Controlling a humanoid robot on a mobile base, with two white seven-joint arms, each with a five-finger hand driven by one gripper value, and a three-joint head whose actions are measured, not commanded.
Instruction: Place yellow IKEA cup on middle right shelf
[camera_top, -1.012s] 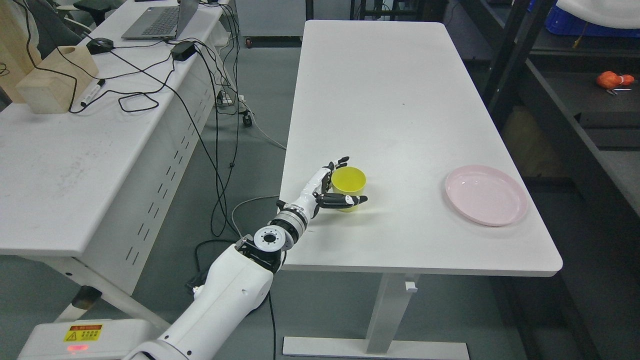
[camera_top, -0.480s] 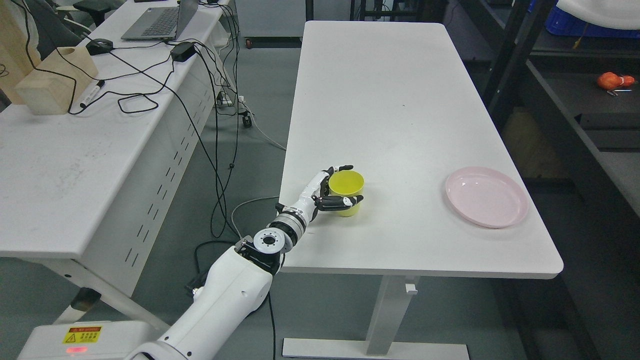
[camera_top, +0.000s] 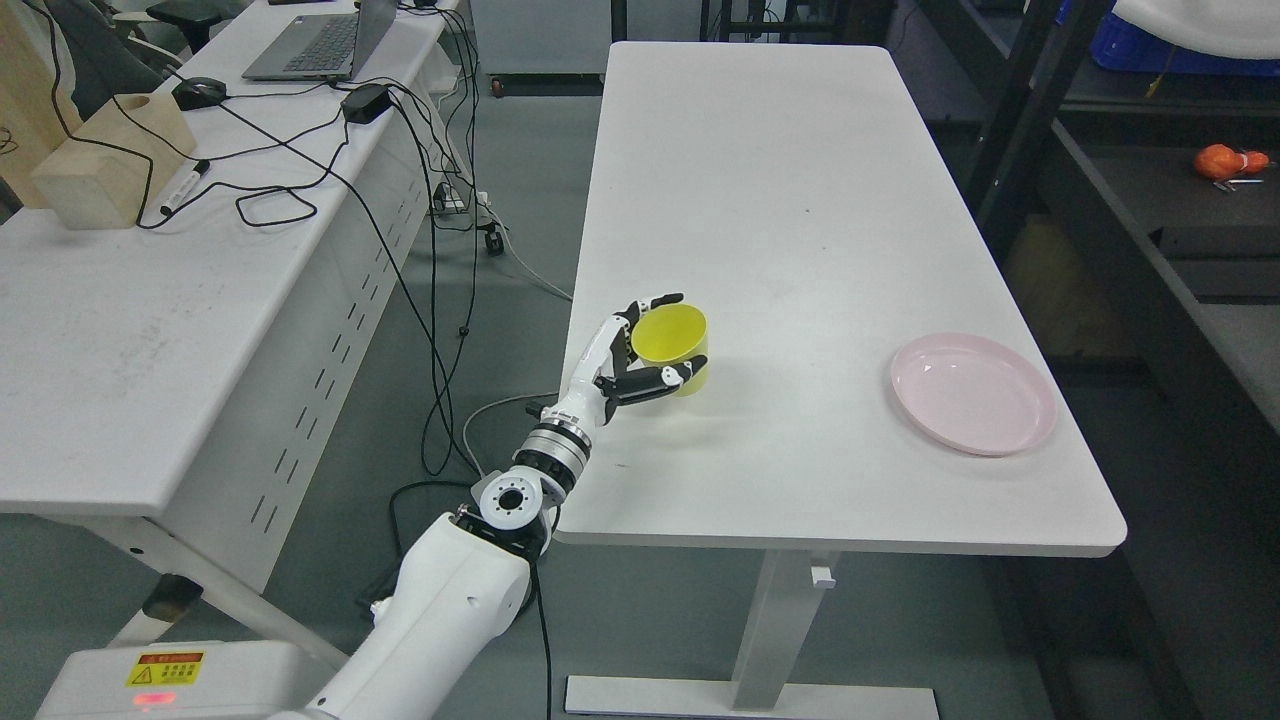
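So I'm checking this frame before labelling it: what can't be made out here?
- Cup's base: the yellow cup is wrapped by the left hand, hiding part of it in the head view.
- Shelf unit: cut off by the right edge; its levels can't be counted.
- Orange item: too small to identify.
- Right arm: out of frame.

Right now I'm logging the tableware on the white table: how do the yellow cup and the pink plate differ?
The yellow cup is deep and tall-walled; the pink plate is shallow and wide. The cup is gripped in the left hand and tilted, near the table's left edge; the plate lies flat and untouched near the right edge. The cup appears lifted, its shadow offset below it; the plate rests on the surface. Both look empty, plain and single-coloured.
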